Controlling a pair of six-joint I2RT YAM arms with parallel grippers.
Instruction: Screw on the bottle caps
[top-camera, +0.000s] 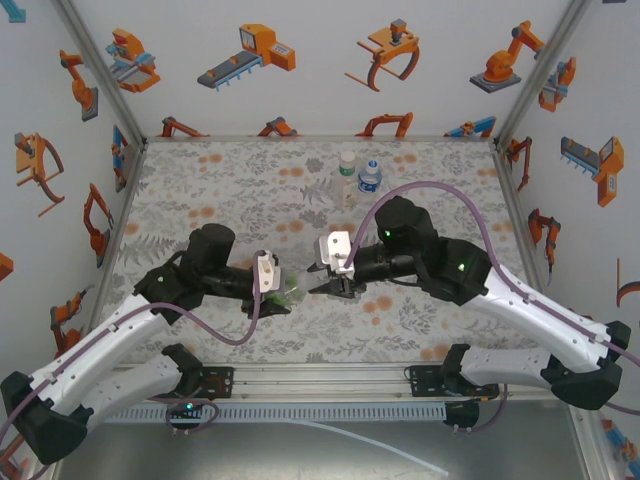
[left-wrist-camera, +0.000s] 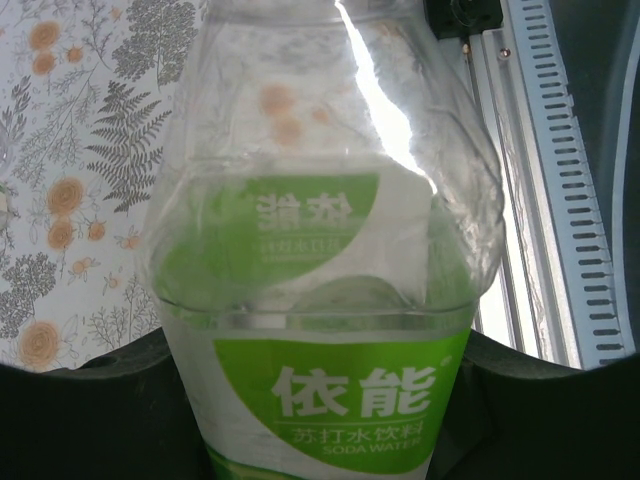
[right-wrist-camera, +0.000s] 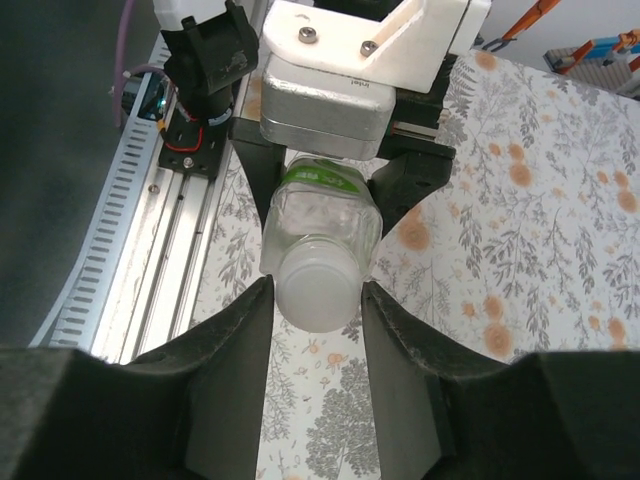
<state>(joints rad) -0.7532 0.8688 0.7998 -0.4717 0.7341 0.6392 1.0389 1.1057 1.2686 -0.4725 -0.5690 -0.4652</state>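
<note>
Right wrist view: my right gripper (right-wrist-camera: 316, 300) pinches the whitish cap (right-wrist-camera: 315, 285) on the labelled bottle (right-wrist-camera: 322, 212), which my left gripper (top-camera: 283, 297) clenches level above the table (top-camera: 200, 200). 2 other bottles (top-camera: 347, 172) stand far back.

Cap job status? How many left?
Done: blue-label bottle and the bottle beside it stand at the back, seemingly capped. In hand: left gripper holds green-label bottle sideways, right gripper pinches its white cap. Left: finish that twist; tightness not visible.
</note>
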